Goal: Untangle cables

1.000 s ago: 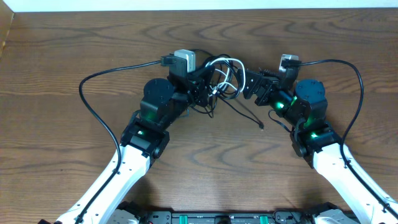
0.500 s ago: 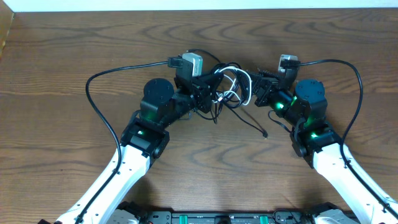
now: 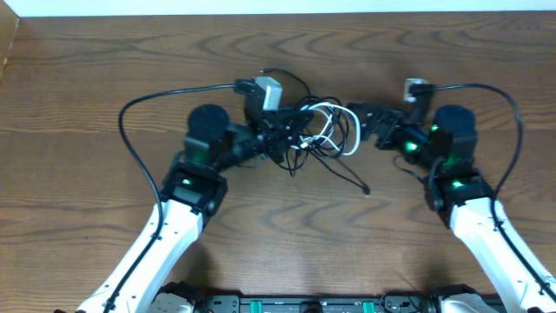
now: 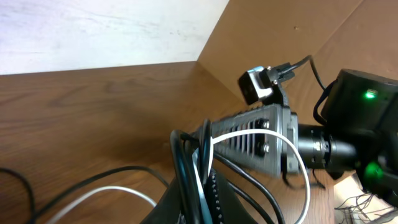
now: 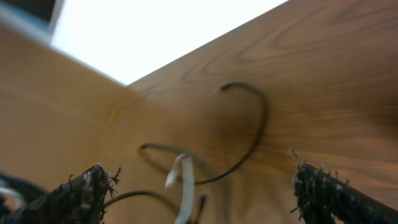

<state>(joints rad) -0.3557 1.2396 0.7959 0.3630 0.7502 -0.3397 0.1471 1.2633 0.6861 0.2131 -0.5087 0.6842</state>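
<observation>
The cables form a raised knot of black cords and one white cord between my two arms at the middle of the table. My left gripper is shut on the bundle; the left wrist view shows black and white cords pinched between its fingers. One black cord trails down to a loose end on the wood. My right gripper stands open just right of the knot. In the right wrist view its fingertips are wide apart, with a white cord end and a thin black cord between them, ungripped.
Thick black arm wires loop out at the left and the right. The wooden table ends at a pale strip along the far edge. The right arm's body fills the right side of the left wrist view.
The right arm has drawn back to the right, still open. The left arm has drawn back a little toward me, still holding the bundle. The knot now lies more spread out between them.
</observation>
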